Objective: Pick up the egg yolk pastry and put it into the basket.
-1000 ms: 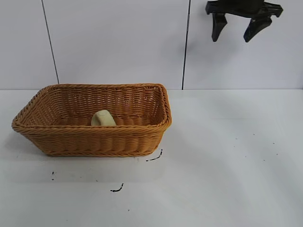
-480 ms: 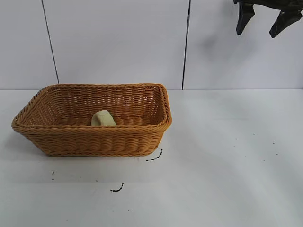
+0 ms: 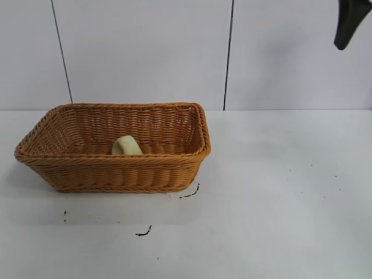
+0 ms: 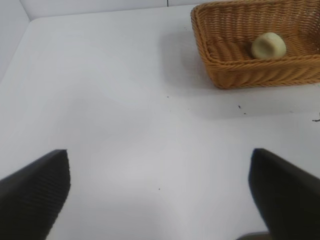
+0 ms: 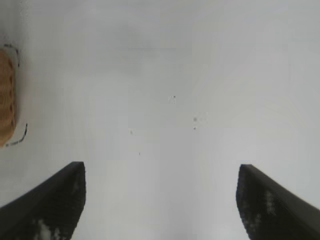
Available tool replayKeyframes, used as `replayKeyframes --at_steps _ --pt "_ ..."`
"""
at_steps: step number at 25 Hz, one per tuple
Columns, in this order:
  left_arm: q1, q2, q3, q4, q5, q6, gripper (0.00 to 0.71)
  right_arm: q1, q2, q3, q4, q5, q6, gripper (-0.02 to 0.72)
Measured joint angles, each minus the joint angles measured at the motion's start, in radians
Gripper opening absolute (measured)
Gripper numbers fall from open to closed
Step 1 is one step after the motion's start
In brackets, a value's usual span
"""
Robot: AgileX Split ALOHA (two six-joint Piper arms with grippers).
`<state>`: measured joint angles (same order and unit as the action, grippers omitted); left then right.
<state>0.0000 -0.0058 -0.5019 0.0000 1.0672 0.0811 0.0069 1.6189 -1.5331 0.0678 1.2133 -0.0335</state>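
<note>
The egg yolk pastry (image 3: 126, 145), a small pale yellow dome, lies inside the orange-brown wicker basket (image 3: 116, 174) at the left of the table. Both also show in the left wrist view, the pastry (image 4: 268, 45) resting on the floor of the basket (image 4: 240, 75). My right gripper (image 5: 160, 200) is open and empty, high above the table at the far right; only one finger (image 3: 349, 26) shows at the top right corner of the exterior view. My left gripper (image 4: 160, 190) is open and empty over bare table, well away from the basket.
Small black marks (image 3: 189, 193) lie on the white table in front of the basket. A corner of the basket (image 5: 6, 100) shows at the edge of the right wrist view. White wall panels stand behind the table.
My right gripper has risen and moved right, going from fully in view to nearly out of the exterior view's top right corner. The pastry and basket have not moved.
</note>
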Motion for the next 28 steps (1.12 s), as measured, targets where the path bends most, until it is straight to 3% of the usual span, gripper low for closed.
replayKeyframes --at_steps 11,19,28 --pt "0.000 0.000 0.000 0.000 0.000 0.000 0.697 0.000 -0.588 0.492 0.000 -0.001 -0.025 0.592" --pt "0.000 0.000 0.000 0.000 0.000 0.000 0.697 0.000 -1.039 0.838 0.001 -0.127 -0.055 0.592" --pt "0.000 0.000 0.000 0.000 0.000 0.000 0.697 0.000 -1.428 1.039 -0.007 -0.183 -0.049 0.592"
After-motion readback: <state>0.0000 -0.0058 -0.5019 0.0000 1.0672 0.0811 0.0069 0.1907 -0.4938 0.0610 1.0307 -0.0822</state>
